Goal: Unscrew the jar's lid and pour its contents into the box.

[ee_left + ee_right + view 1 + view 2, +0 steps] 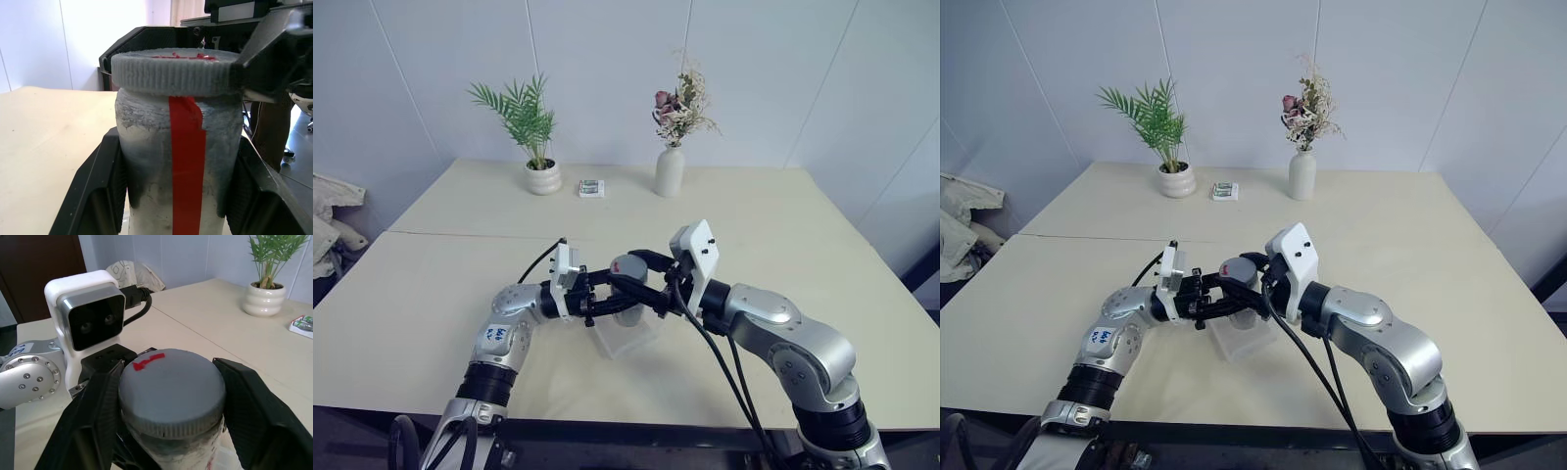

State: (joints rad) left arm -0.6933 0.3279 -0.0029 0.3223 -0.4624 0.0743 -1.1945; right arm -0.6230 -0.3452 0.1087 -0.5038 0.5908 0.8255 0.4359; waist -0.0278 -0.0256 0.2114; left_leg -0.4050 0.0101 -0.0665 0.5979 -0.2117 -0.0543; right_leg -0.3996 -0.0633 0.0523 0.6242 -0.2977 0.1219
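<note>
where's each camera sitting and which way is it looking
Left and right eye views: on the head, looking forward and down over both arms at the table, where the left gripper holds the jar and the right gripper grips the lid.
Left wrist view: along its own fingers, clamped on the jar.
Right wrist view: along its own fingers, down on the lid, facing the left wrist's camera.
All share jar and lid.
</note>
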